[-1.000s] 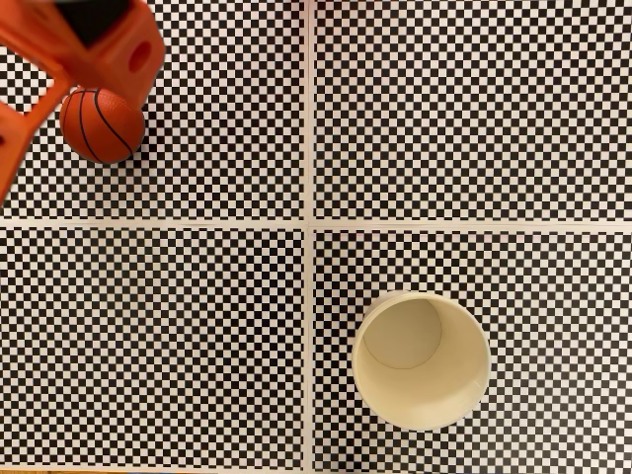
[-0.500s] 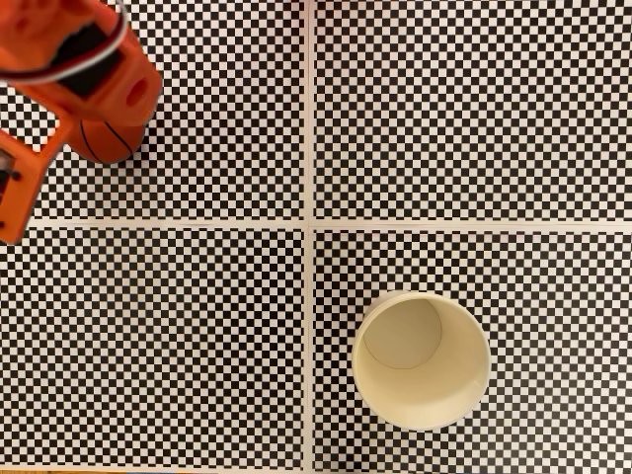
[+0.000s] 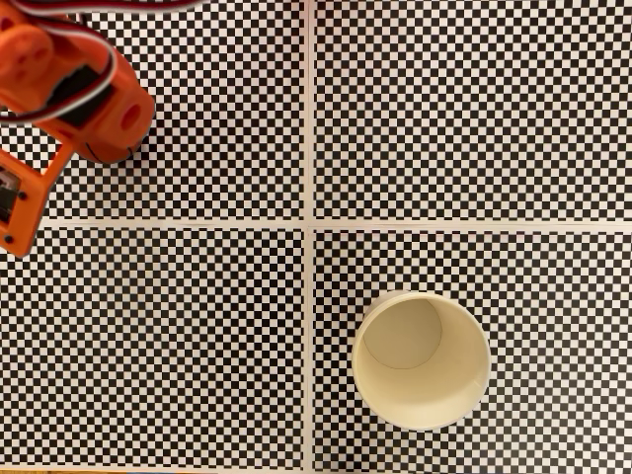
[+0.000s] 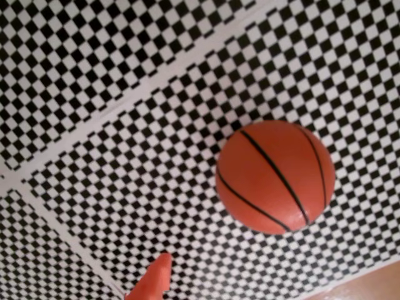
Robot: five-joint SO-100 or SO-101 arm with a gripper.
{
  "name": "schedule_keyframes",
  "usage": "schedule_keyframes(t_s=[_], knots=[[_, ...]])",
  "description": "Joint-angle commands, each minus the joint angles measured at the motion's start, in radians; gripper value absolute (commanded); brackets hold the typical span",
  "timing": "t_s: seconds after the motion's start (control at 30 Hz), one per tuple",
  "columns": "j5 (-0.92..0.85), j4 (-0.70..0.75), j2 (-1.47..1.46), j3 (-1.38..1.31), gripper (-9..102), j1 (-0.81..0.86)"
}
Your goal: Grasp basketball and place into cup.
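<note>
In the fixed view we see the orange arm [image 3: 74,84] at the top left, low over the checkered worktop [image 3: 197,336]. It covers the spot beneath it, so we cannot make out the ball there. A flat orange part of the arm sticks down along the left edge. White lines cut the worktop into four parts. The arm is over the top left part.

Going right, past the white line down the middle, we come to the cup [image 3: 422,360]. It stands upright in the bottom right part with its mouth open to us. Its inside is pale. It is well apart from the arm.

In the wrist view the ball [image 4: 275,177] lies on the black and white squares, right of the middle. It is orange-red with thin black lines. One orange fingertip of the tool [image 4: 153,282] pokes up from the bottom edge, left of the ball and apart from it. Nothing touches the ball. We cannot tell how far open the tool is.
</note>
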Motion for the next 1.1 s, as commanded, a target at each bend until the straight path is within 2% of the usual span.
schedule_keyframes(t_s=[0.0, 0.5, 1.07], knots=[[-0.003, -0.025, 0.002, -0.029, 65, -0.003], [0.017, -0.117, -0.095, -0.012, 66, -0.009], [-0.040, -0.167, -0.147, 0.017, 65, 0.046]])
